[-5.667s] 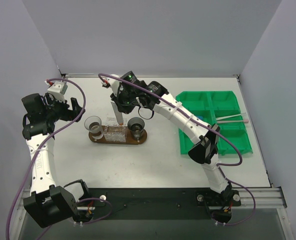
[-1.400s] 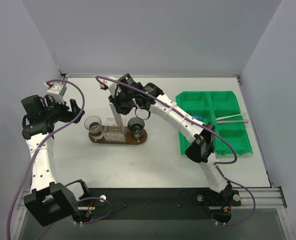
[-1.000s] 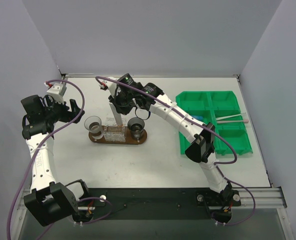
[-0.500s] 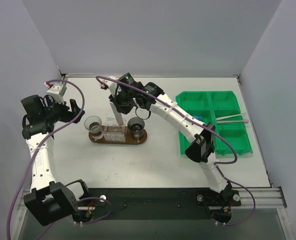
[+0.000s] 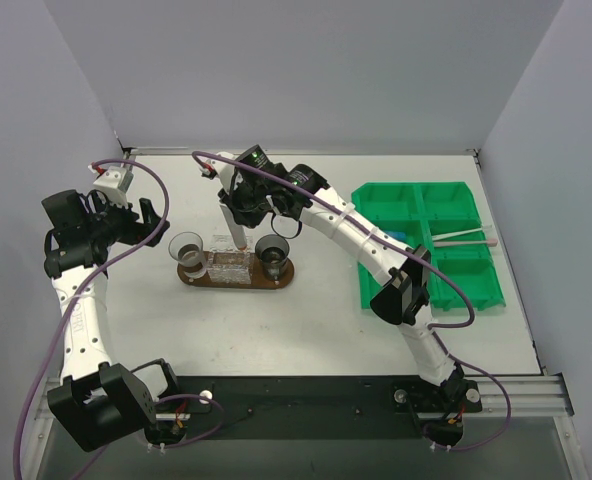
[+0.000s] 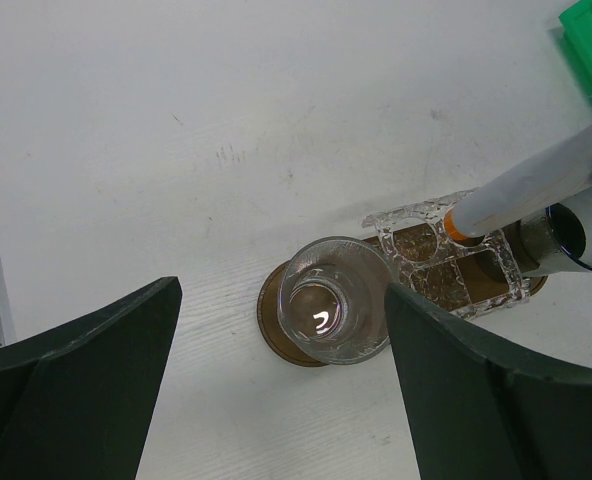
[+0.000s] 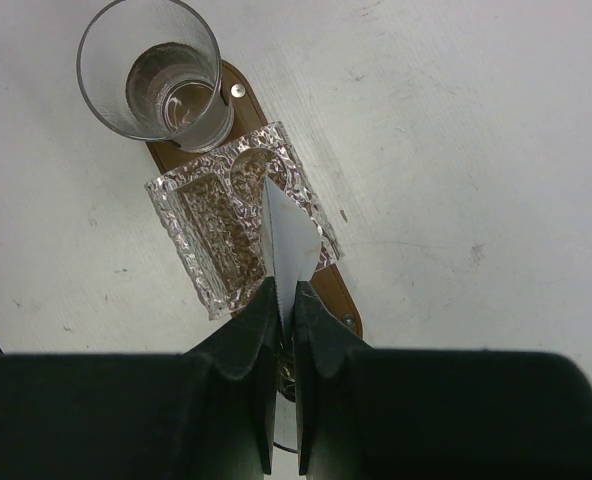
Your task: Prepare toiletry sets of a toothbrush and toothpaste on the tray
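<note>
Gripping the toothpaste (image 7: 294,245) tight is the right claw (image 7: 284,292), while the left claw (image 6: 279,300) gapes empty.

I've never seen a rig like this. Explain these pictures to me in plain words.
Two robot arms are bolted at a table's near edge. One picture looks down from above; the other two come from cameras on each wrist. The right pincer is shut on a toothpaste tube, orange cap downward at a clear holder on the brown tray. A cup stands at each tray end; the left pincer hangs open beside one. A toothbrush lies on the green bin.
</note>
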Controlling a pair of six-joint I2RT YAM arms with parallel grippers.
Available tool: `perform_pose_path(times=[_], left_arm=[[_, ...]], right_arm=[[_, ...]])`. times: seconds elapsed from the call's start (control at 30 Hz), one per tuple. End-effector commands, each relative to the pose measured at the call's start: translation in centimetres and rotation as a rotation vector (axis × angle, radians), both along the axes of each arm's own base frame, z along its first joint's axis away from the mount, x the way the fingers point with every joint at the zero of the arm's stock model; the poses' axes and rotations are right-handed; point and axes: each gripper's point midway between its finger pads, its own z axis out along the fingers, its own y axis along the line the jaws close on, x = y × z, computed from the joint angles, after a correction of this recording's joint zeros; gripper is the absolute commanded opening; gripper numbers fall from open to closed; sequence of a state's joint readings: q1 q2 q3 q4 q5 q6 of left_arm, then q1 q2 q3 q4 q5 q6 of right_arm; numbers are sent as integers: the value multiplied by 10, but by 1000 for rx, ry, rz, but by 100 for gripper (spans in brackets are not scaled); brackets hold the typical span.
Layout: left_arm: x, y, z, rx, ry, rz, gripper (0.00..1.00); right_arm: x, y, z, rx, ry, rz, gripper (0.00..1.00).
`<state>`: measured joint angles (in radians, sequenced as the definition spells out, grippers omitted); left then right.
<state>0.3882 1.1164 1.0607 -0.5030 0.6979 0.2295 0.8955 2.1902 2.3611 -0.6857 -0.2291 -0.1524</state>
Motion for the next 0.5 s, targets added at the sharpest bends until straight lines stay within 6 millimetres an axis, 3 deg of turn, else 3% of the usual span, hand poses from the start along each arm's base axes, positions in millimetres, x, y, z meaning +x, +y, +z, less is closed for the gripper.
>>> perform_pose_path(times=[0.0, 0.47], left_arm=[[4, 1, 8, 12, -44, -21, 94], [4, 1, 7, 13, -45, -22, 94]], right_arm=[[1, 4, 17, 45, -14, -3, 0], [-6, 7, 12, 42, 7, 6, 0]])
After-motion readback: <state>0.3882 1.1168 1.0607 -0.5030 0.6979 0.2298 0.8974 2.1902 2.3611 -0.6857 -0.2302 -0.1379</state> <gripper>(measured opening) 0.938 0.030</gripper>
